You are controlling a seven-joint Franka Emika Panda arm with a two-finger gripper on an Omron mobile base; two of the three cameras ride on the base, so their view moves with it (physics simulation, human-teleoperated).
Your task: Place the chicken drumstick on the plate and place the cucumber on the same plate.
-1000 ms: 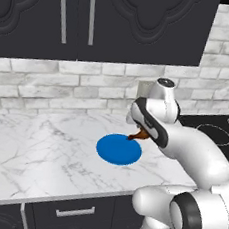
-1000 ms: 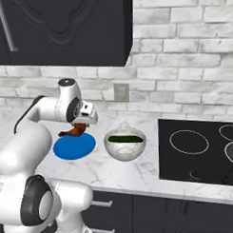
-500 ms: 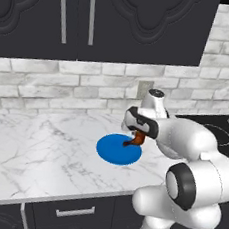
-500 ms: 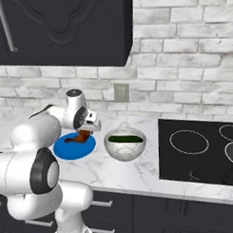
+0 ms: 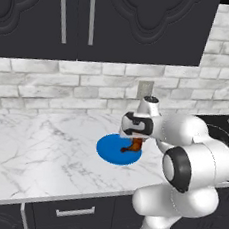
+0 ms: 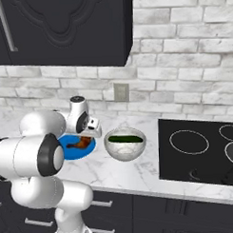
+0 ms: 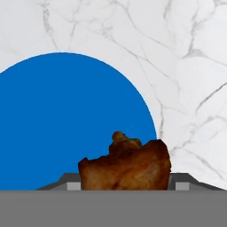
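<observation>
- Left base view: the end effector (image 5: 133,143) is clamped on the chicken drumstick (image 5: 133,146), low over the plate (image 5: 111,150); contact with it seems likely but unclear.
- The cucumber (image 6: 125,139) lies in the bowl (image 6: 125,149) on the tabletop (image 5: 37,150).

A kitchen: marble counter (image 5: 36,153), black stovetop (image 6: 200,149), dark cabinets (image 5: 97,19), brick backsplash (image 6: 184,82).

So the plate (image 5: 113,150) sits on the tabletop (image 5: 36,153), chicken drumstick (image 5: 133,146) over its right edge, clamped in the gripper (image 5: 135,142). Right of the plate there's a bowl (image 6: 125,147) with the cucumber (image 6: 125,138) in it, then the stove (image 6: 200,151) further right.
</observation>
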